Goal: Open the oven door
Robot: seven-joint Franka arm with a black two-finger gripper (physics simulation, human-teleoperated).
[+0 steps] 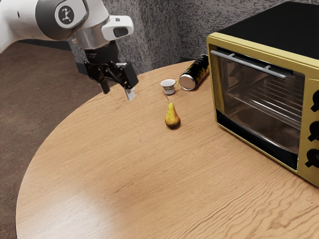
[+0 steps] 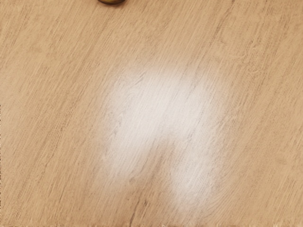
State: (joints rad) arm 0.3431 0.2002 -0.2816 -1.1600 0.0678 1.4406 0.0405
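My gripper (image 1: 118,94) hangs above the table's far left part in the exterior view, its two fingers apart with nothing between them. The yellow oven (image 1: 263,42) stands at the exterior view's right, well away from the gripper. Its glass door (image 1: 261,99) is closed, and a grey bar handle (image 1: 247,64) runs along the door's top edge. Black knobs (image 1: 314,131) line the front beside the door.
A yellow pear (image 1: 172,117) stands on the wooden table (image 1: 114,164) between gripper and oven. Behind it are a small white cup (image 1: 168,86) and a black can (image 1: 195,73) lying near the oven. The wrist view has the table (image 2: 165,118) and the pear's edge (image 2: 111,1).
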